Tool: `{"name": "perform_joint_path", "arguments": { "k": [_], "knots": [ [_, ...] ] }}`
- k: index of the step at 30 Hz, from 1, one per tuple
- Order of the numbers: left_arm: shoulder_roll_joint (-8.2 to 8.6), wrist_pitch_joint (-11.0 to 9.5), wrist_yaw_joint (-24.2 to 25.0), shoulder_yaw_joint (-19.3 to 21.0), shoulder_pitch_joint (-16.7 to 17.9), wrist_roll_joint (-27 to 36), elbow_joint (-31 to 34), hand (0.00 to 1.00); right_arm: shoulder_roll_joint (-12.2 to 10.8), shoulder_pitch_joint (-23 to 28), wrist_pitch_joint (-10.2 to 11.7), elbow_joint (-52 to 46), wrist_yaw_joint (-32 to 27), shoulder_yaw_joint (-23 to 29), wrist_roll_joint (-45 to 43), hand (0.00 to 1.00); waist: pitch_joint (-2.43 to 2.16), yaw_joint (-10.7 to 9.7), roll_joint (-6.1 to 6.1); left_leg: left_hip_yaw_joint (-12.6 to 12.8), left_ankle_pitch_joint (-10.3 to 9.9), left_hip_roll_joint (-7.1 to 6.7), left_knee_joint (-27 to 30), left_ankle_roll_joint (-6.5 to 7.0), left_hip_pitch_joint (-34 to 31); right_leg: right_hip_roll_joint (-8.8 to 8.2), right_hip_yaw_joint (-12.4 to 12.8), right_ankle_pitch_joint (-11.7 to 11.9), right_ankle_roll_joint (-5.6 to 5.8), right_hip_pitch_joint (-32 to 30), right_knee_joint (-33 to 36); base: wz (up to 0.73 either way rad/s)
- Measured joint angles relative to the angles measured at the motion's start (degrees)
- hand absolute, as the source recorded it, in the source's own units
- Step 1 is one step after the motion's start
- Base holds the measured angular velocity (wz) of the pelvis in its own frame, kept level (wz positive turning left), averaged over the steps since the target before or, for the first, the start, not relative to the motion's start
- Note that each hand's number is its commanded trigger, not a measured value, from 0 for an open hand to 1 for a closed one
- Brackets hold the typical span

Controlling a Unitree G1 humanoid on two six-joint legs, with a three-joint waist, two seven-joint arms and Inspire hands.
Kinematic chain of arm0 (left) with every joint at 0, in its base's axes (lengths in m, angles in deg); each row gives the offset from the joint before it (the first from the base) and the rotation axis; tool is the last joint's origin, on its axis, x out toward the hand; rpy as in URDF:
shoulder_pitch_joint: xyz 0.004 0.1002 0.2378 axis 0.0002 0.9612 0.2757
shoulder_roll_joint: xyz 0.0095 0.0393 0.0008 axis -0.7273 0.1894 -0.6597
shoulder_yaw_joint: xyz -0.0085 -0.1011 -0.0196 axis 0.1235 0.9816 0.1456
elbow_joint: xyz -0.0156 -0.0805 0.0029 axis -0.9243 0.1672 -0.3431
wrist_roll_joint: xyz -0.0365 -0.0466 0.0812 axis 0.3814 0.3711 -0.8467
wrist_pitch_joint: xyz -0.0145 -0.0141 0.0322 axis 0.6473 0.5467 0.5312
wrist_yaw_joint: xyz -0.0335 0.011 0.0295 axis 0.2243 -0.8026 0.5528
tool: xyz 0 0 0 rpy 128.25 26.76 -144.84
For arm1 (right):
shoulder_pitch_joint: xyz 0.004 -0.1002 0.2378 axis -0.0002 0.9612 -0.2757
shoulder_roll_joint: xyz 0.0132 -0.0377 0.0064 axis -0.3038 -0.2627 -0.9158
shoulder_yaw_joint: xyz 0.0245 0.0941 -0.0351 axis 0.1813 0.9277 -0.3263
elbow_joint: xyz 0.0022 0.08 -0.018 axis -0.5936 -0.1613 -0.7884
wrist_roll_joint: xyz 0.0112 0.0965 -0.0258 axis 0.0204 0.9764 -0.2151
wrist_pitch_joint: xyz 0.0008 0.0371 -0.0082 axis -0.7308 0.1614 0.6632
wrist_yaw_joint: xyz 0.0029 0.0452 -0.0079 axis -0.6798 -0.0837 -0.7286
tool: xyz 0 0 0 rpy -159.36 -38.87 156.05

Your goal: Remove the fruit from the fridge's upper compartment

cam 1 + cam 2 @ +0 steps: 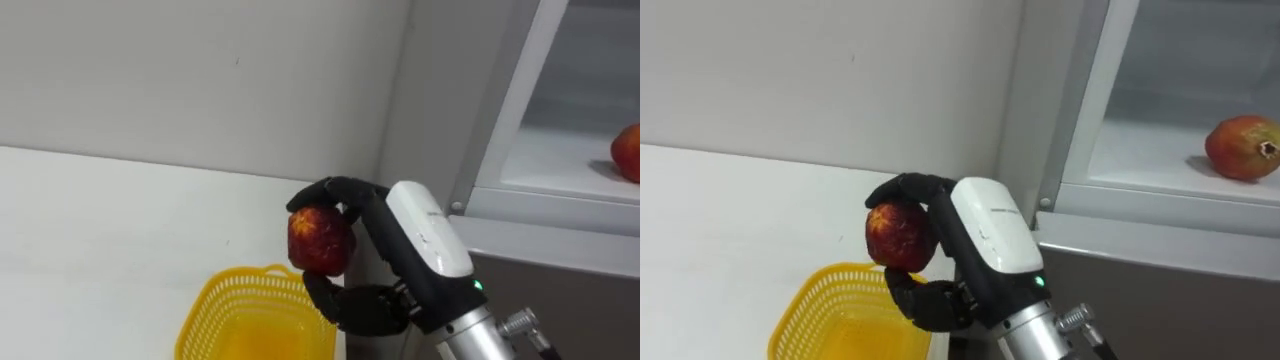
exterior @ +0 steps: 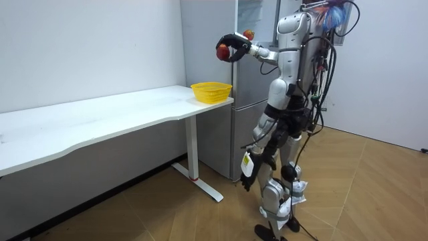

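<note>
Right hand (image 1: 978, 240) is up and out over the surface's end, fingers (image 1: 908, 186) curled over the top and thumb hooked underneath, clamped on a red fruit (image 1: 897, 235). The fruit hangs in the air right above the yellow basket (image 1: 825, 285), clear of its rim. The basket sits at the near corner of the white surface (image 1: 730, 230), hard by the fridge (image 2: 251, 87). The upper compartment stands open, and a second red fruit (image 1: 1243, 147) lies on its pale shelf (image 1: 1140, 170). The robot stands upright, facing the fridge beside the surface's end.
</note>
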Motion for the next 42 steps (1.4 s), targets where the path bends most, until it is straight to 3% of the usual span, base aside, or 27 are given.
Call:
{"name": "perform_joint_path", "arguments": {
  "k": [8, 20, 30, 36, 40, 41, 42],
  "knots": [
    [0.52, 0.0, 0.4, 1.2, -0.3, -0.5, 0.2, 0.00, 0.0, -1.9, -1.3, 3.8, 1.2, -0.3, -0.5, 1.00, 0.18, 1.6, 0.27, -1.0, 0.0, -0.07, 0.1, 0.00, -0.2, -0.07, -0.9, 0.0, 0.01, 0.2, -0.1, 0.06],
    [0.55, 0.4, -0.3, 2.2, -0.5, -0.5, 0.4, 0.00, 0.0, -3.1, -3.4, 7.7, 1.2, -0.5, -2.3, 1.00, 0.12, 2.2, 0.19, -1.4, 0.1, -0.21, 0.1, 0.07, -0.1, -0.14, -0.9, 0.0, 0.03, 0.5, -0.1, 0.01],
    [0.51, 2.2, 0.3, 2.2, -0.3, -0.5, 0.3, 0.00, -0.1, -3.1, -6.1, 9.8, 2.5, -0.8, -3.5, 1.00, -0.38, 3.1, -0.72, -2.5, 0.1, -0.34, 0.1, 0.08, -0.3, -0.31, -2.2, 0.0, 0.06, 0.8, 0.0, 0.06],
    [0.43, 2.2, 0.2, 2.2, -0.4, -0.5, 0.3, 0.00, -0.5, -3.6, -6.2, 13.1, 4.1, -2.0, -3.5, 1.00, -0.25, 3.5, -1.02, -2.5, 0.2, -0.36, 0.1, 0.06, -0.3, -0.34, -2.3, 0.0, 0.07, 0.8, 0.0, 0.00],
    [0.08, 2.2, 0.2, 2.2, -0.4, -0.5, 0.4, 0.00, -0.5, -4.1, -6.2, 15.3, 4.6, -2.0, -3.5, 1.00, 0.14, 3.9, -1.42, -2.6, 0.3, -0.34, 0.2, 0.02, -0.6, -0.32, -2.3, 0.0, 0.07, 0.7, -0.1, 0.00],
    [0.12, 2.2, 0.2, 2.1, -0.4, -0.5, 0.6, 0.00, -0.5, -4.1, -6.2, 15.9, 4.7, -2.0, -3.5, 0.98, 0.18, 4.0, -1.50, -2.7, 0.3, -0.34, 0.2, 0.02, -0.6, -0.32, -2.3, 0.0, 0.07, 0.6, -0.1, 0.00],
    [0.13, 2.2, 0.2, 2.1, -0.4, -0.5, 0.8, 0.00, -0.5, -4.1, -6.2, 16.1, 4.8, -2.0, -3.5, 0.80, 0.23, 4.1, -1.54, -2.7, 0.3, -0.34, 0.2, 0.02, -0.7, -0.32, -2.3, 0.0, 0.07, 0.6, -0.1, 0.00]
  ]
}}
